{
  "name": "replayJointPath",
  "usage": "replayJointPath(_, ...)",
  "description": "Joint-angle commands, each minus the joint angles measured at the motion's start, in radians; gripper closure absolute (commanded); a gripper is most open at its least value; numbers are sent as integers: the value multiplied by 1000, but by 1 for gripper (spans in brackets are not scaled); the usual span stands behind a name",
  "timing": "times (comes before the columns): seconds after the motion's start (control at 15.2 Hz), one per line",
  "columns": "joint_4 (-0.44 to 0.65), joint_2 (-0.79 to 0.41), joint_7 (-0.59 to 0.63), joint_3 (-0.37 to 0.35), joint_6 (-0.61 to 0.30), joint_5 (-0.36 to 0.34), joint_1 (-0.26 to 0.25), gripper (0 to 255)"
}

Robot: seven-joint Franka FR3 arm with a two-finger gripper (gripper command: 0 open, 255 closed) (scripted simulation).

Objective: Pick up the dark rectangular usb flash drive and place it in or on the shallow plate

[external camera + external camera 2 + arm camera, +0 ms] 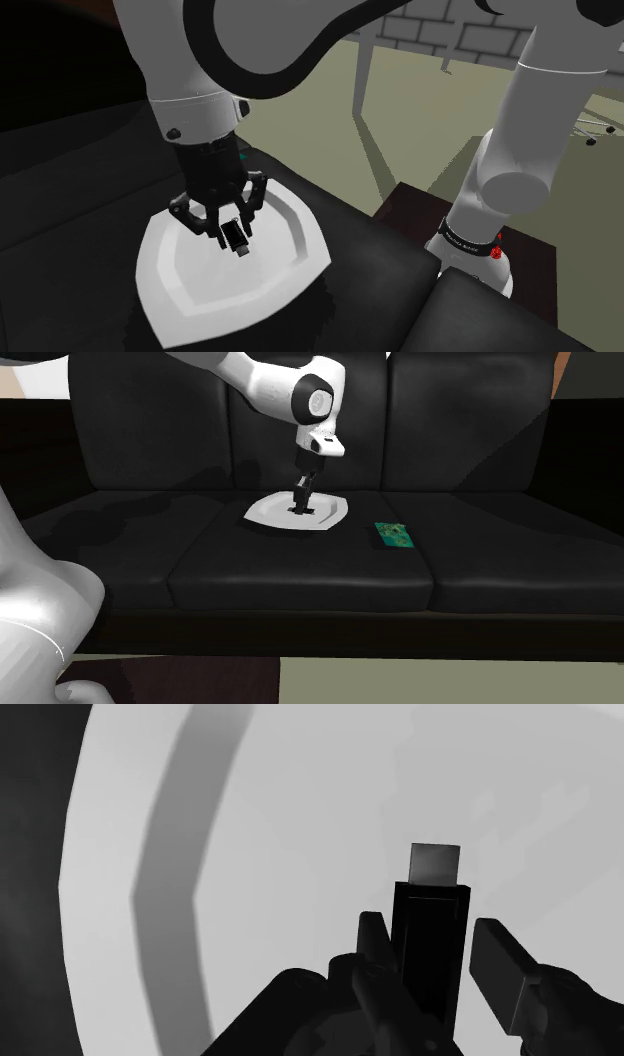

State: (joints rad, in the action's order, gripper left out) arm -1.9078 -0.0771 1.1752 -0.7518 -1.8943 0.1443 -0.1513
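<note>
Shoulder view: all-black two-finger claw (232,225) is hovering over a white shallow plate (190,295), carrying the dark rectangular usb flash drive (239,243); release is coming due.
Second exterior view: plate is resting on a black sofa (300,577), a small green card (394,535) lying well apart.
Wrist view: fingers are standing narrowly apart, seemingly pinching the drive. Next move is calling for opening, then rising clear of the rim.

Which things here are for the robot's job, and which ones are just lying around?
For the job:
- dark flash drive, silver plug pointing at the plate
- white plate
- end effector, over the plate

Just lying about:
- small flat green thing, beside the plate
- black sofa, which everything sits on
</note>
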Motion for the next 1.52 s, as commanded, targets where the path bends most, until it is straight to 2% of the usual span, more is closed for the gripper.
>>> replayJointPath(0.0, -8, -7, -1, -1, -6, 1, -1, 255)
replayJointPath(0.26, -6, -11, 1, -1, -8, -2, -2, 255)
replayJointPath(1.25, 165, 22, 16, 0, 188, 14, 5, 255)
replayJointPath(1.32, 152, 22, 15, 0, 174, 14, 4, 255)
replayJointPath(1.39, 152, 22, 15, 0, 174, 14, 4, 0)
replayJointPath(1.45, 79, 95, -29, 11, 149, 86, 27, 0)
